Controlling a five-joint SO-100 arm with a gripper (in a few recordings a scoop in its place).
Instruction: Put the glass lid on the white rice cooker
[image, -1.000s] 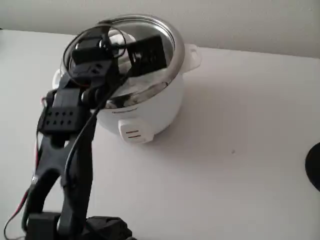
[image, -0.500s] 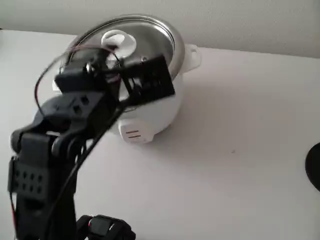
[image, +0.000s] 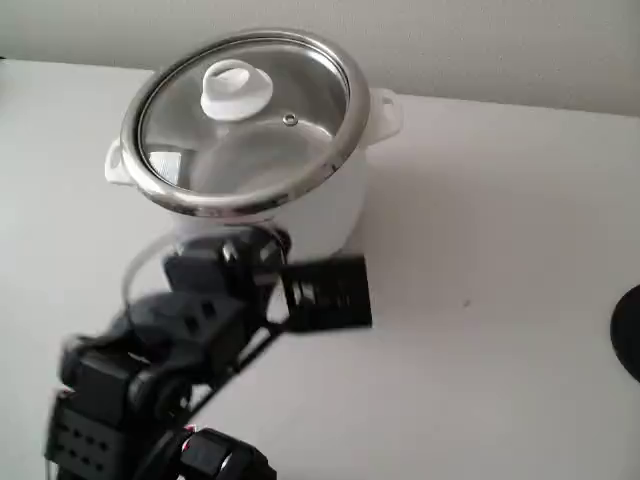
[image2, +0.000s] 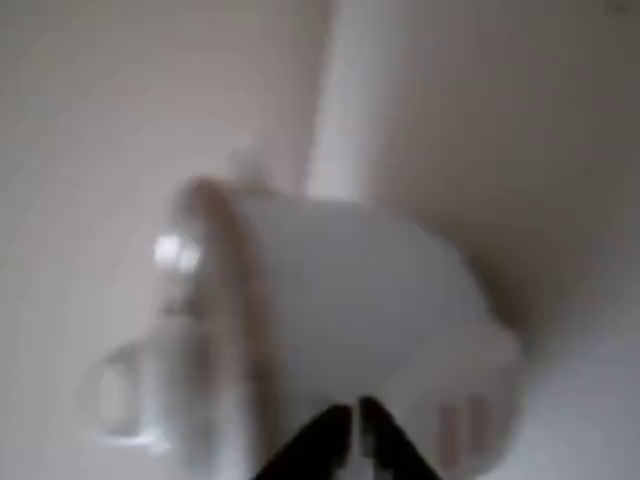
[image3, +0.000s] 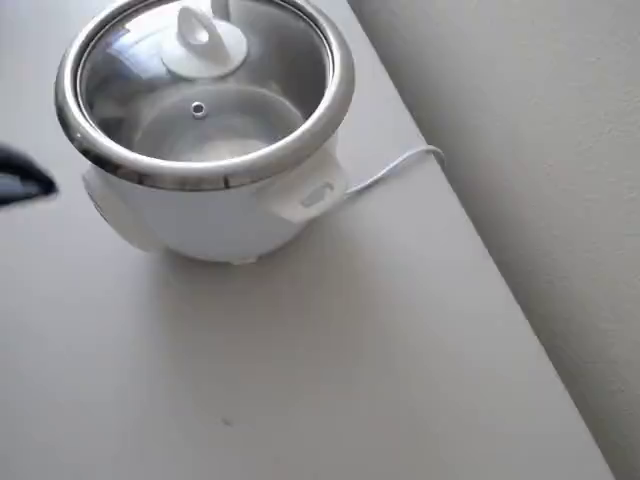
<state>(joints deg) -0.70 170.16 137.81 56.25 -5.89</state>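
Observation:
The glass lid (image: 250, 135) with its white knob (image: 237, 88) lies on top of the white rice cooker (image: 335, 205), its metal rim around the pot's mouth. The overhead view shows the lid (image3: 200, 110) covering the cooker (image3: 200, 220). My black arm (image: 190, 320) sits low in front of the cooker, apart from it. In the blurred wrist view my gripper (image2: 355, 425) points at the cooker's side (image2: 360, 300), with the fingertips close together and nothing between them. A dark part of the arm (image3: 20, 185) shows at the overhead view's left edge.
The cooker's white cord (image3: 400, 165) runs toward the wall at the table's back edge. A dark object (image: 630, 330) shows at the left edge of the fixed view. The white table (image: 480, 300) stretches to the right of the cooker.
The gripper let go of the lid's knob and the arm drew back and down, away from the cooker. The lid stayed on the cooker.

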